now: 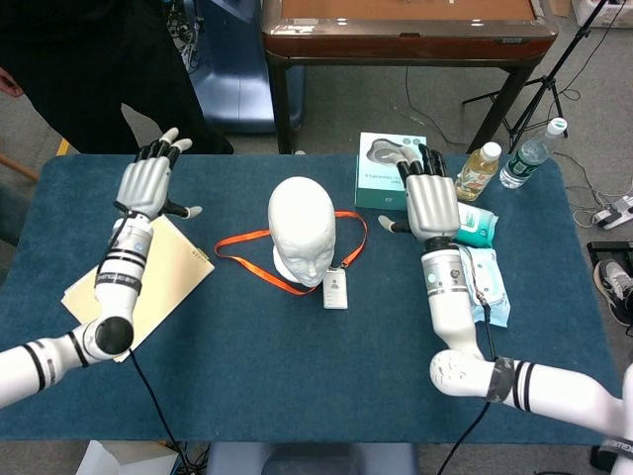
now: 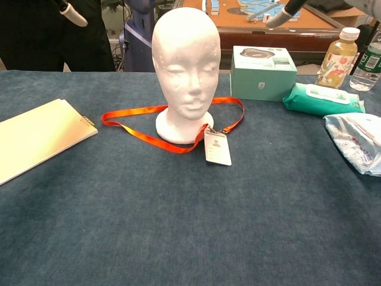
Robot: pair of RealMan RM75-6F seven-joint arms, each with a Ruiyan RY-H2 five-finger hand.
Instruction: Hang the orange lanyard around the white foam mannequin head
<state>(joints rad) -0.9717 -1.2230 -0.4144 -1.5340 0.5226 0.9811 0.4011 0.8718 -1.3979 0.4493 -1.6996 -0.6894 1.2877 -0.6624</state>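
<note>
The white foam mannequin head [image 1: 301, 230] [image 2: 186, 56] stands upright mid-table. The orange lanyard [image 1: 257, 243] [image 2: 140, 122] lies on the cloth in a loop around its base, trailing toward the left, with the badge card [image 1: 335, 289] [image 2: 217, 148] flat in front. My left hand [image 1: 146, 185] is raised to the left of the head, fingers spread, holding nothing. My right hand [image 1: 432, 203] is raised to the right, fingers spread and empty. In the chest view only fingertips [image 2: 70, 13] of each hand show at the top edge.
A yellow folder [image 1: 148, 285] lies at the left. A teal box [image 1: 386, 183], wipes packs [image 1: 473, 226] [image 1: 485, 285], and two bottles [image 1: 478, 170] [image 1: 529, 156] crowd the right back. A person [image 1: 89, 59] stands behind the table's left corner.
</note>
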